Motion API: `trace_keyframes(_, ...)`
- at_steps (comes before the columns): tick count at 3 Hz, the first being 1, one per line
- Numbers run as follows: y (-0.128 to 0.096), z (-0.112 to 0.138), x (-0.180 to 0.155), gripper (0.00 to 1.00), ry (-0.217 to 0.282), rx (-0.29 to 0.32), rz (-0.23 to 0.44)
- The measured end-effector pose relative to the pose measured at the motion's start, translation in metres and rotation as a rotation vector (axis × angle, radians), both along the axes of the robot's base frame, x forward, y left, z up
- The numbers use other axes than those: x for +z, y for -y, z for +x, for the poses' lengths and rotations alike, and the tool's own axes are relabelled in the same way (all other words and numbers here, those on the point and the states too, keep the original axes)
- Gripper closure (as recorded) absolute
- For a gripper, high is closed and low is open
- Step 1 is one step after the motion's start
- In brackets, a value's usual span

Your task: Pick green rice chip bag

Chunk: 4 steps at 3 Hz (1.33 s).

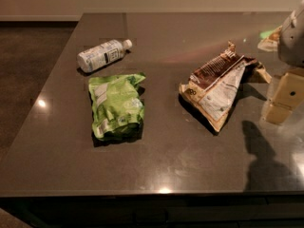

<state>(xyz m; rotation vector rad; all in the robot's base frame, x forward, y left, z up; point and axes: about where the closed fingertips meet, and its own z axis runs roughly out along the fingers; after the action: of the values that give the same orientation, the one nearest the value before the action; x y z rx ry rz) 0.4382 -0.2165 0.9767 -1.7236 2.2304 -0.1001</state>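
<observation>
Starting at the left of the tabletop (57, 146), you have the plastic bottle (102, 54) lying on its side toward the far left corner, its white cap pointing right, away from the left edge. Just nearer to you and slightly to its right lies the green rice chip bag (117, 106). It is flat on the surface and crinkled, with white label patches showing. It sits left of the table's middle, roughly midway between the far and near edges, close to the bottle but not touching it, and well apart from the arm. Moving right, you find the brown-and-tan snack bag (218, 91), torn and crumpled. It lies at a slant with its brown end toward the far edge and its pale end toward the near edge. At the right edge, just beside that bag, the gripper (283, 101) hangs over the surface, cream-coloured below the grey arm (292, 37). It is open, and it is nowhere near the green rice chip bag. Its shadow (260, 156) falls on the table toward the near right corner. Near the far right corner, a pale greenish item (270, 36) shows only in part.
</observation>
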Motion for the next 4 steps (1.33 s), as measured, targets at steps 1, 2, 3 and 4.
trace_keyframes(1, 0.0, 0.0, 0.0, 0.0, 0.0, 0.0, 0.0)
trace_keyframes(2, -0.004, 0.004, 0.004, 0.0, -0.007, 0.002, 0.019)
trace_keyframes(3, -0.027, 0.012, 0.01, 0.0, -0.026, 0.031, 0.096)
trace_keyframes(4, -0.069, 0.017, 0.02, 0.0, -0.03, 0.043, 0.172)
